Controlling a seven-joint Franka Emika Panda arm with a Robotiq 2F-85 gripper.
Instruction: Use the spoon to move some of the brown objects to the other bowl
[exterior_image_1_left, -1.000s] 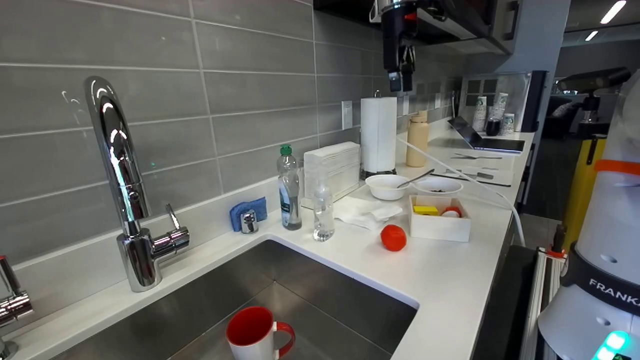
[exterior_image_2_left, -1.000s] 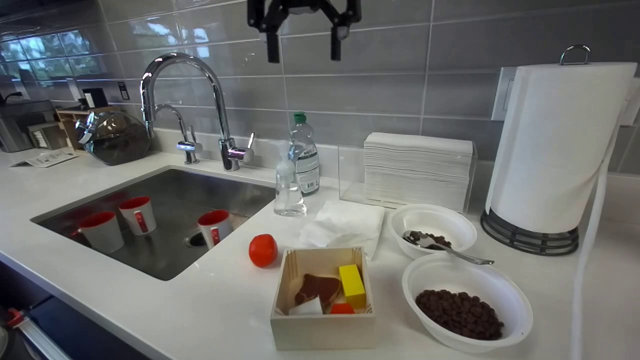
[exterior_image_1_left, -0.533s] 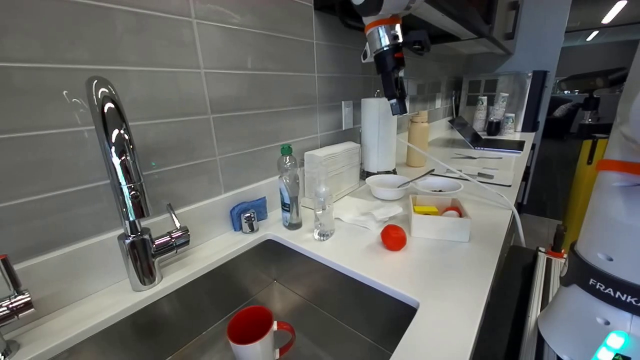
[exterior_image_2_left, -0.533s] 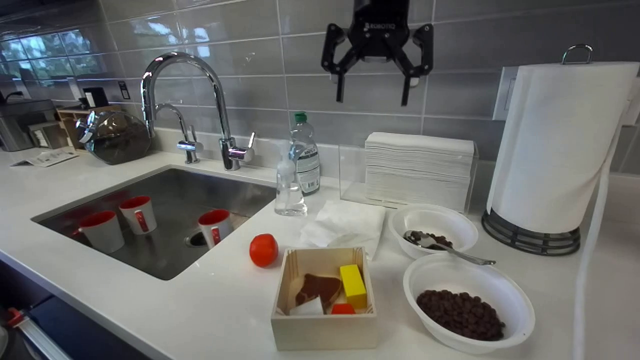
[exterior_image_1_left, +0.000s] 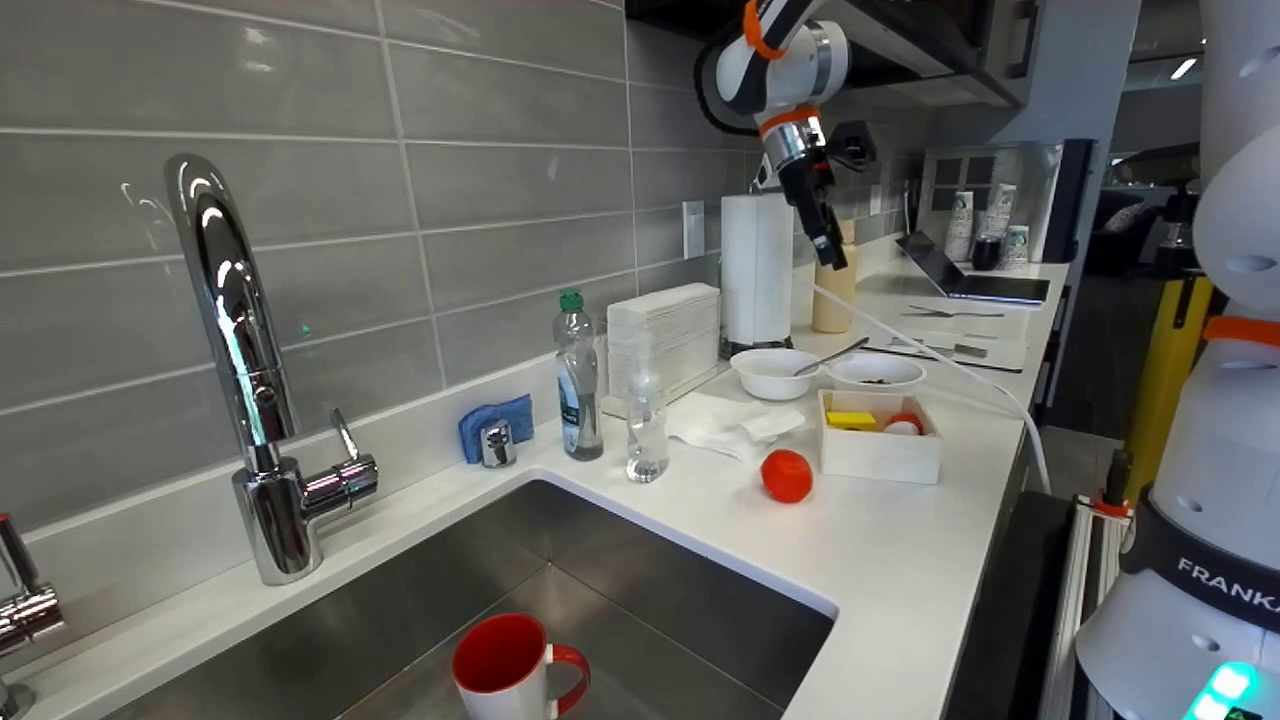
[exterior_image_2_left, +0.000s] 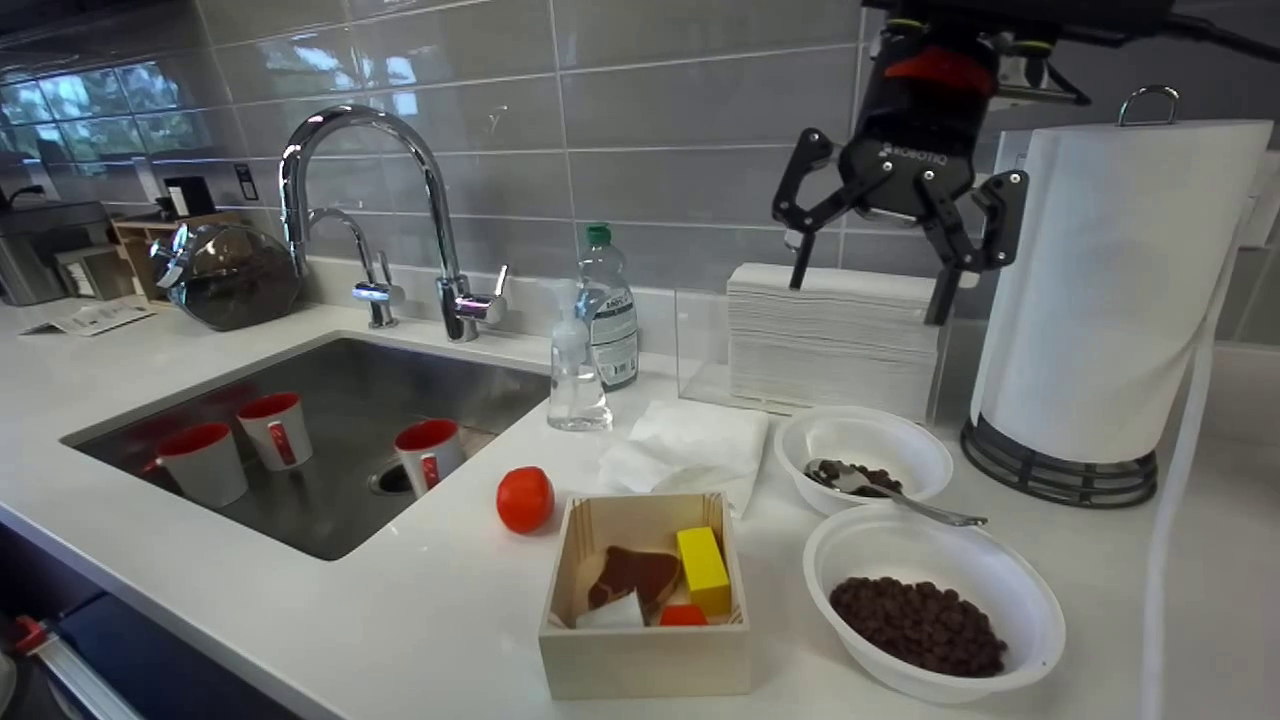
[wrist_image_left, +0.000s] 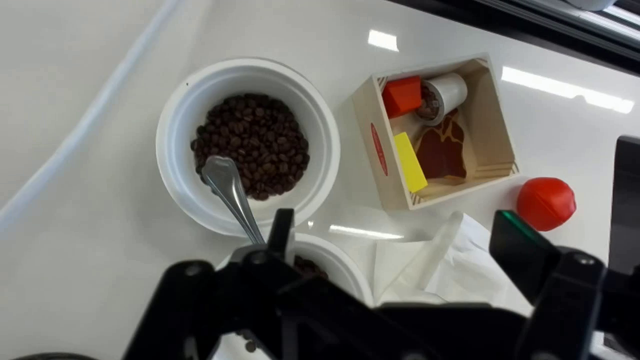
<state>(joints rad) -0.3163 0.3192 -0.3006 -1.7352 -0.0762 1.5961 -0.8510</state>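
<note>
The spoon looks like silver metal. In an exterior view its head lies among a few brown beans (exterior_image_2_left: 880, 480) in the rear white bowl (exterior_image_2_left: 925, 455), and its handle (exterior_image_2_left: 940, 513) crosses to the front white bowl. In the wrist view the handle (wrist_image_left: 230, 192) overhangs the front bowl (wrist_image_left: 172, 150); its head is hidden behind a finger. The front bowl holds a large heap of brown beans (wrist_image_left: 262, 142), also seen in an exterior view (exterior_image_2_left: 915, 625). My gripper (exterior_image_2_left: 868, 302) is open and empty, tilted, above the rear bowl, apart from the spoon.
A wooden box (exterior_image_2_left: 645, 660) with toy food and a red ball (exterior_image_2_left: 525, 500) stand beside the bowls. A crumpled napkin (exterior_image_2_left: 690, 450), a napkin stack (exterior_image_2_left: 830, 340), a paper towel roll (exterior_image_2_left: 1110, 300) and a white cable (exterior_image_2_left: 1165, 560) are near. A sink (exterior_image_2_left: 330, 500) holds several mugs.
My gripper has come down and, in an exterior view, moved right toward the bowls, tilting as it goes. It stays open. The spoon, bowls and other objects have not moved.
</note>
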